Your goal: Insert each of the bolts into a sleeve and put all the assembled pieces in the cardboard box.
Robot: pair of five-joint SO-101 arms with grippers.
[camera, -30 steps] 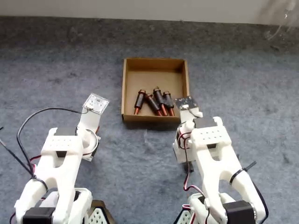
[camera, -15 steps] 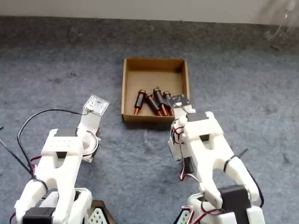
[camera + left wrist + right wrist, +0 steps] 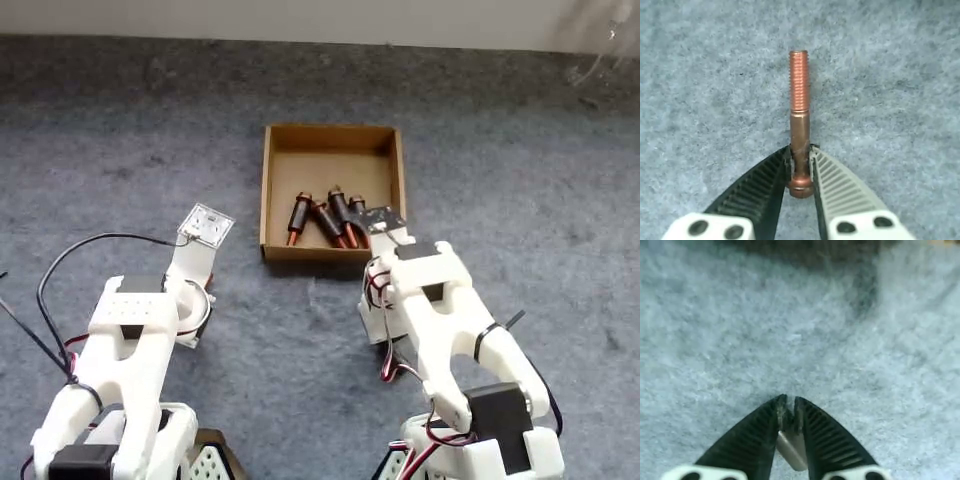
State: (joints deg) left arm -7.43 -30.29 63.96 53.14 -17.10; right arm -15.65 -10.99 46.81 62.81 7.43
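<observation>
Right arm [image 3: 440, 300] has swung left, toward the cardboard box [image 3: 330, 170] front wall. Right gripper [image 3: 788, 402] is nearly closed, with a pale piece between its fingers. Four assembled pieces [image 3: 330, 220] lie in the box. Left gripper [image 3: 800, 150] clamps a bare bolt [image 3: 799, 100] above the surface [image 3: 520, 180]; it is not yet sleeved or boxed.

A: Finish of the bolt [image 3: 799, 115]?
B: Copper-toned metal with a slight sheen. Threaded end ridged, shank smooth.
A: The left gripper [image 3: 800, 152] fingers [image 3: 765, 185]?
B: Ribbed matt plastic, one black, one pale.
A: Surroundings?
B: Grey carpet [image 3: 520, 180], fuzzy. The cardboard box [image 3: 266, 190], matt brown.
</observation>
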